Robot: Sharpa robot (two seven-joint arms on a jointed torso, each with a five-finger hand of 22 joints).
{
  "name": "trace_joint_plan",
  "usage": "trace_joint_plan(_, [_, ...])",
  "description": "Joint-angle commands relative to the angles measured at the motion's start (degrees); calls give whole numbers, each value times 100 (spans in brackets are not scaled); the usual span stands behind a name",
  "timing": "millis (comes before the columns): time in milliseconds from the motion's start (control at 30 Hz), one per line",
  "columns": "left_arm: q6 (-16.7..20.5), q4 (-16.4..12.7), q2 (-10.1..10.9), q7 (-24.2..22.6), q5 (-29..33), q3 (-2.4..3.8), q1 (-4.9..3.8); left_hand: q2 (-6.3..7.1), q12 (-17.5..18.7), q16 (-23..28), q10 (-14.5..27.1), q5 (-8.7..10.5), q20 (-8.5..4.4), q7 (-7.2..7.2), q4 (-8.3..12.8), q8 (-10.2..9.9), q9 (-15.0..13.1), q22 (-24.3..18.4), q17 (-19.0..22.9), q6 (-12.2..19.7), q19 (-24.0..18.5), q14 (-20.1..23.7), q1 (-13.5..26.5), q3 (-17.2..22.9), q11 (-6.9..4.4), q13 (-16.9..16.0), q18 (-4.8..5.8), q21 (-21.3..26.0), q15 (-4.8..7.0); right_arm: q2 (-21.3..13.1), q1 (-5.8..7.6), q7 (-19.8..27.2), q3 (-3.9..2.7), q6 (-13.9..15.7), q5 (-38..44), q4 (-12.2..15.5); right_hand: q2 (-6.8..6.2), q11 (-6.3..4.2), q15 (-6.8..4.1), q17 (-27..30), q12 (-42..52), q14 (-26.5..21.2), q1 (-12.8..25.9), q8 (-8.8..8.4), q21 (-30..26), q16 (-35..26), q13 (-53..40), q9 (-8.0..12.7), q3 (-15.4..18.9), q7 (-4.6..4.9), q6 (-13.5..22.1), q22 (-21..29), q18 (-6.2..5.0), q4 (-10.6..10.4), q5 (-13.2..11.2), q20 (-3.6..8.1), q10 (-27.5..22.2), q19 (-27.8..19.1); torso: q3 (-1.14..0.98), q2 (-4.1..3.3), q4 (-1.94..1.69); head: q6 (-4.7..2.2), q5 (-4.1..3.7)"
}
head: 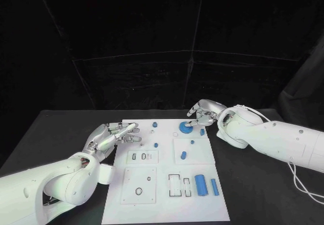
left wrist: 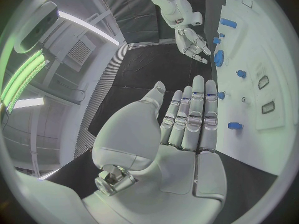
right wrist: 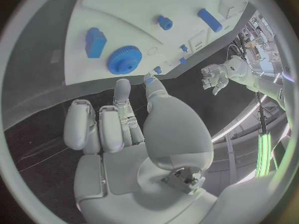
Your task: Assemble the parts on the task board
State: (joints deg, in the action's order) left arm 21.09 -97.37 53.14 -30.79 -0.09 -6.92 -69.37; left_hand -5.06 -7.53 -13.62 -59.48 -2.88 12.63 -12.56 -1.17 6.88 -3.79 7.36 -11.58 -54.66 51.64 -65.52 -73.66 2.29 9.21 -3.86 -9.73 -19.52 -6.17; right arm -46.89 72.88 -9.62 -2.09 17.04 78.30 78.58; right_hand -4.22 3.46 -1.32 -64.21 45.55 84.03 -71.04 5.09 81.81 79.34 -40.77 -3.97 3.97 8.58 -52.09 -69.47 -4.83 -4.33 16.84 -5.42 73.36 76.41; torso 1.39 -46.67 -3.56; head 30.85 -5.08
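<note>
You have the white rectangular task board [head: 166,187] lying in the lower middle of the frame on the black desk [head: 61,131], running from the centre down to the bottom edge. Your left robot hand [head: 116,135] sits at the board's upper left corner, fingers straight and spread, holding nothing; the left wrist view shows the same flat, empty palm. Your right robot hand [head: 204,114] hovers just right of centre, at the board's upper right corner, some fingers curled in and others extended, gripping nothing, with its fingertips [head: 191,123] close beside the round blue toothed gear [head: 185,126]. Below the gear you see a small blue block [head: 183,154] mid-board, and two long blue cylinders [head: 206,184] side by side near the lower right of the board. Small blue pegs [head: 155,124] stand along the board's top.
</note>
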Motion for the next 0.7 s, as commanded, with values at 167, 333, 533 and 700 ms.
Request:
trace_joint_plan(167, [-118, 26, -29, 3, -23, -1, -6, -9, 9, 28, 4, -31, 20, -31, -6, -19, 6, -7, -6, 12, 30, 18, -60, 31, 29, 7, -78, 21, -19, 67, 11, -365, -6, -576, 84, -85, -82, 10, 61, -359, 699, 233, -275, -1, 56, 179, -861, 6, 70, 21, 68, -78, 70, -380, 44, -26, 4, 57, 2, -9, -8, 7, -27])
trace_joint_plan(333, [-129, 46, -42, 7, -23, -6, -5, -9, 9, 28, 4, -31, 20, -31, -6, -19, 6, -7, -6, 12, 30, 18, -60, 31, 29, 7, -78, 21, -19, 162, 10, -381, -5, -646, 169, -117, -80, 14, 69, -629, 1163, 266, -427, 24, 78, 299, -1390, 4, 79, 23, 66, -133, 80, -493, 64, -35, 139, 89, 7, -8, -13, 18, -23])
trace_joint_plan(533, [-141, 55, -46, 12, -23, -10, -4, -9, 13, 34, 3, -31, 21, -29, 1, -21, 5, -10, -9, 12, 28, 22, -62, 41, 28, 6, -78, 26, -20, 239, 9, -393, -5, -647, 284, -153, -42, 9, 67, -785, 1416, 284, -581, 61, 98, 369, -1685, 0, 64, 14, 33, -177, 87, -524, 210, -35, 193, 113, 12, -8, -3, 29, -20])
trace_joint_plan(700, [-151, 59, -46, 22, -23, -12, -4, -9, 13, 34, 3, -31, 21, -29, 1, -21, 5, -10, -9, 12, 28, 22, -62, 41, 28, 6, -78, 26, -20, 278, 9, -404, -4, -705, 400, -185, -12, -1, 60, -928, 1667, 303, -726, 91, 114, 430, -1974, -2, 39, 4, 1, -217, 95, -483, 322, -30, 281, 134, 12, -7, -3, 39, -30])
